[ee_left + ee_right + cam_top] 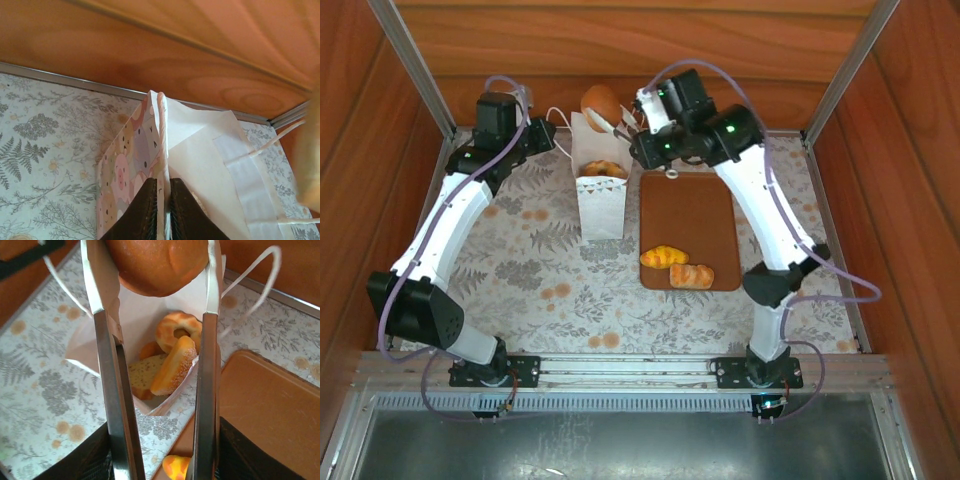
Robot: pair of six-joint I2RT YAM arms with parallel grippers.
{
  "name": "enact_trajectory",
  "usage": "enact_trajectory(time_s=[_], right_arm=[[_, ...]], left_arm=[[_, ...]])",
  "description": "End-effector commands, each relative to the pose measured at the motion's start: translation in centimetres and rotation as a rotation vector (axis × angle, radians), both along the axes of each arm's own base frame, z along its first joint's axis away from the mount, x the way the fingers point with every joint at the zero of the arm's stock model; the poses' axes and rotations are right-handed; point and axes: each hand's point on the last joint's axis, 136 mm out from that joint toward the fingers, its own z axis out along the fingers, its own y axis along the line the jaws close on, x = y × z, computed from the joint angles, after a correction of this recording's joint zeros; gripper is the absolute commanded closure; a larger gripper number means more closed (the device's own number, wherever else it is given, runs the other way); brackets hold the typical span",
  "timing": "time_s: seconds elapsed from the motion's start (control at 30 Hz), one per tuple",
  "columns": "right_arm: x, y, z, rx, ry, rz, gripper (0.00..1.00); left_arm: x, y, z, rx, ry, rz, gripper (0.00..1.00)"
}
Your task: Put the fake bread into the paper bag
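My left arm stretched to the tabletop's far left. There my left gripper (162,189) was pinched tight on a handle of the white bag (200,165), which stood just left of the tray (690,205). My right arm bent over the tray's far edge, and my right gripper (155,275) clasped one round golden-brown bun (160,255) above the open bag. Inside lay a donut (176,329), a roll (172,365), a pale slice (141,380) and an orange piece I couldn't identify. A croissant (663,256) and a browner pastry (692,275) sat at the tray's near edge.
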Motion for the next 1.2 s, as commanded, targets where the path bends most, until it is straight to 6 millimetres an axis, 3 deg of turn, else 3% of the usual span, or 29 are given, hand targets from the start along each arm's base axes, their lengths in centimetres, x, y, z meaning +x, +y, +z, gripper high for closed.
enact_trajectory(time_s=[0.0,0.27,0.57,0.83,1.03,1.17], right_arm=[[0.0,-0.2,-0.4,-0.074,-0.026,0.013,0.5],[1.4,-0.1,-3.7,-0.17,0.006,-0.001,0.46],[2.3,0.0,-4.3,-0.191,-0.009,-0.018,0.36],[1.5,-0.2,-2.0,-0.137,-0.044,-0.011,0.36],[-0.2,-0.8,0.8,-0.069,-0.084,0.014,0.38],[-1.6,-1.8,2.6,-0.038,-0.112,0.021,0.38]], left_arm=[[0.3,0.2,-0.2,0.015,0.006,-0.003,0.86],[0.6,0.2,-0.3,0.014,0.008,-0.006,0.86],[0.7,0.2,-0.3,0.017,0.006,-0.007,0.86],[0.6,0.1,-0.3,0.012,0.009,-0.013,0.86],[0.7,0.0,-0.4,-0.003,0.018,-0.016,0.85],[0.6,0.2,-0.4,-0.022,0.026,-0.014,0.8]])
